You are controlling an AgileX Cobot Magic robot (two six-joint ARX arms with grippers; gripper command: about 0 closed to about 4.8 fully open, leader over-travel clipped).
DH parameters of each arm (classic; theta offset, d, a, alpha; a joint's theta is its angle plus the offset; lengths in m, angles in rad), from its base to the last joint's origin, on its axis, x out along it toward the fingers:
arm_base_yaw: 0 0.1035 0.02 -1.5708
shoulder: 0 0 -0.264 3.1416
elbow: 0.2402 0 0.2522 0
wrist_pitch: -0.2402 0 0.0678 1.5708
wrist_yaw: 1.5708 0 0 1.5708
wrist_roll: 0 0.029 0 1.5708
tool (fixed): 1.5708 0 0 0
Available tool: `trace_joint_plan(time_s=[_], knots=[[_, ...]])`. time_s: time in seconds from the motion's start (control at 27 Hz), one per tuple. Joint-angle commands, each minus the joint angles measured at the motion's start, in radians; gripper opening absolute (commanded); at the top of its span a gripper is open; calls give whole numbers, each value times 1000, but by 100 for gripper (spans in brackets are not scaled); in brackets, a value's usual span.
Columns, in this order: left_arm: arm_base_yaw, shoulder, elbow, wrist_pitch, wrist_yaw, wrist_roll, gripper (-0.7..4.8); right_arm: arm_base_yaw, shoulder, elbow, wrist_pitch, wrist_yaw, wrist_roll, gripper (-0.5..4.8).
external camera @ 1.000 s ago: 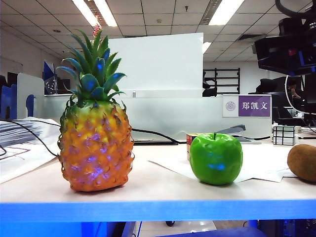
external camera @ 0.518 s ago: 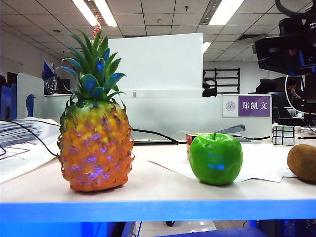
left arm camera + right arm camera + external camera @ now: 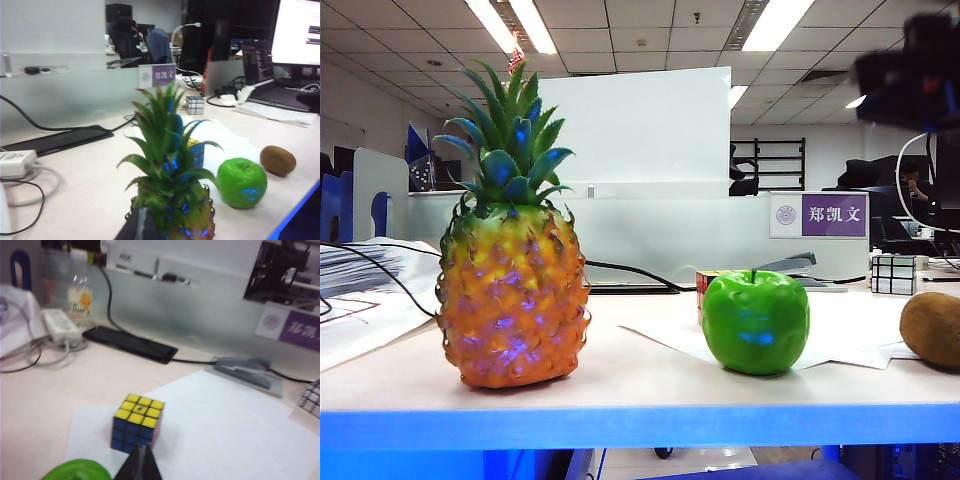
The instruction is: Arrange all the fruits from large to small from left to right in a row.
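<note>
The fruits stand in a row along the table's front edge. The orange pineapple (image 3: 512,300) with its green crown (image 3: 167,150) is at the left. The green apple (image 3: 755,322) (image 3: 242,182) is in the middle. The brown kiwi (image 3: 932,328) (image 3: 277,160) lies at the right edge. My left gripper (image 3: 141,220) is shut and empty, a dark wedge just in front of the pineapple. My right gripper (image 3: 141,450) is shut and empty, hanging above the table beside the apple (image 3: 77,470). The right arm (image 3: 910,75) is a dark blur high at the right.
A yellow-topped puzzle cube (image 3: 137,422) (image 3: 705,285) sits on white paper (image 3: 225,425) behind the apple. A silver cube (image 3: 895,272) is further right. A bottle (image 3: 80,300), power strip (image 3: 60,325), black slab (image 3: 132,343) and stapler (image 3: 245,371) line the back.
The right arm has risen and drawn towards the upper right of the exterior view, now blurred. The fruits have not moved.
</note>
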Motion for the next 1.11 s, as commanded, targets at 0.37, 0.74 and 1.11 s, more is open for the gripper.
trace_joint_plan(time_s=[0.37, 0.74, 1.11], knots=[[1, -2, 1, 4, 0, -2, -6, -377, -208, 3, -58, -58, -26, -1], [1, -2, 1, -2, -1, -2, -6, -623, -434, 3, -80, 11, -26, -1], [1, -2, 1, -3, 0, -2, -6, -772, -583, 3, -297, -562, 185, -1]])
